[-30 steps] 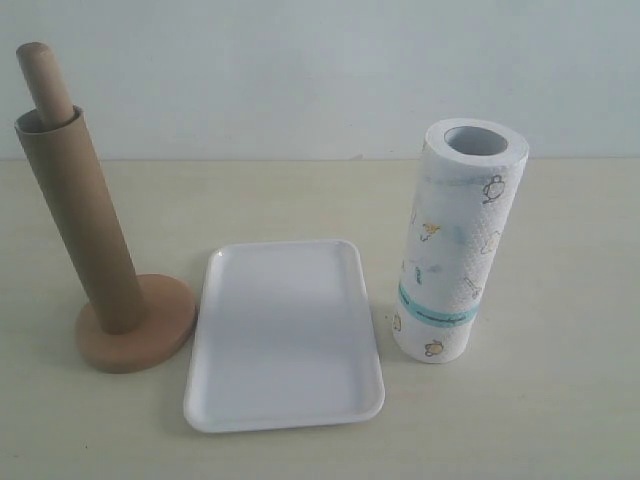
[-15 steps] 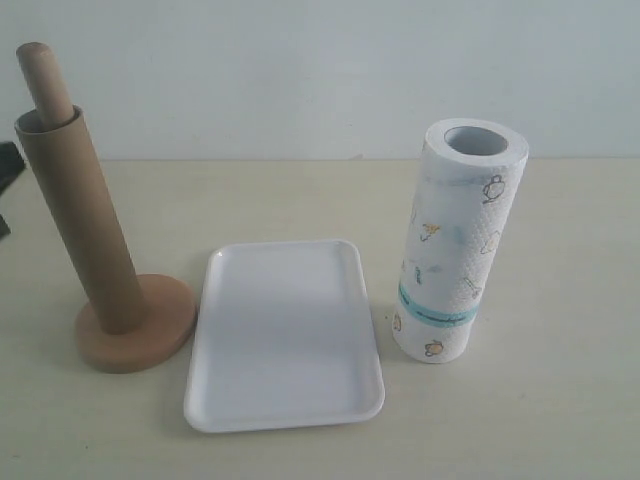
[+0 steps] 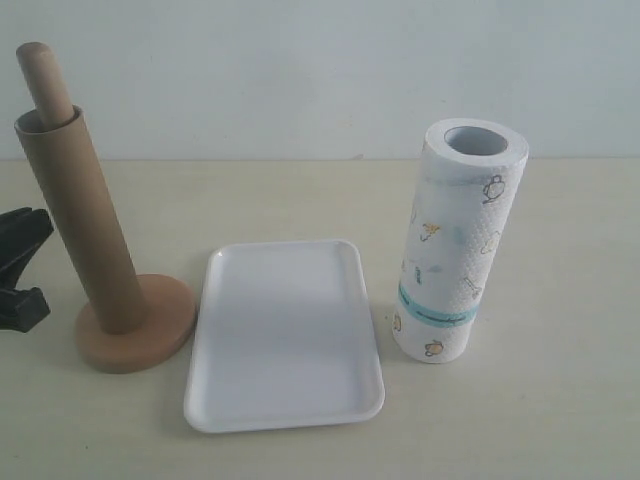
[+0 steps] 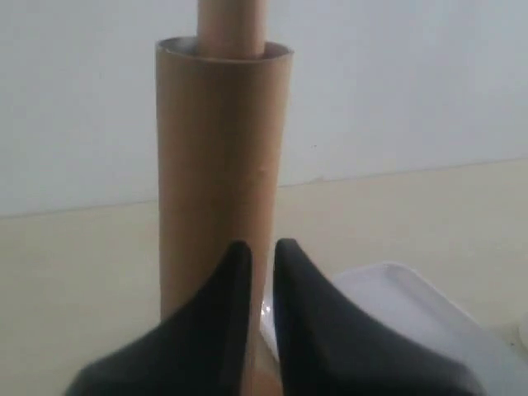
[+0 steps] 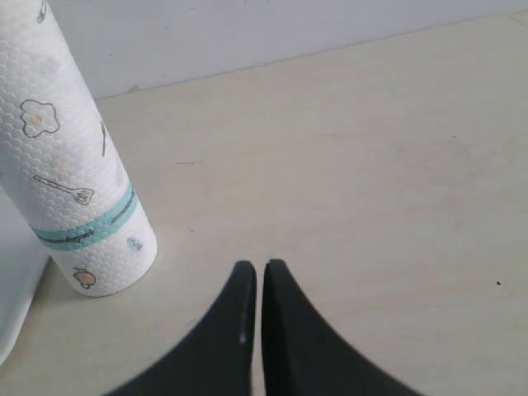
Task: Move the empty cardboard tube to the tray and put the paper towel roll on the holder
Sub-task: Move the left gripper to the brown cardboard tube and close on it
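- Cardboard-brown and upright, just beside the tray on its left-arm side: the empty cardboard tube, sleeved over the pole of the holder and resting on the disc base, hence standing without any grip.
- Leaves only the pole's rounded top poking out above the rim; probably calls for a straight upward lift before any move across to the tray.
- White plastic tray, flat and bare between the two uprights, presumably kept free as the tube's landing place.
- Just beside the tray's other long edge, on the right-arm side: the paper towel roll, on end on the table, teal band low, hollow core upward, handy for threading onto the pole.
- Left gripper beyond the holder from the tray, aimed at the tube's lower half, clasping nothing. Only a slit between the jaws in the wrist view, yet two dark prongs apart at the exterior view's edge, but the gap is narrow.
- Right gripper out past the roll from the tray, jaws pressed together, empty, clear of the roll.
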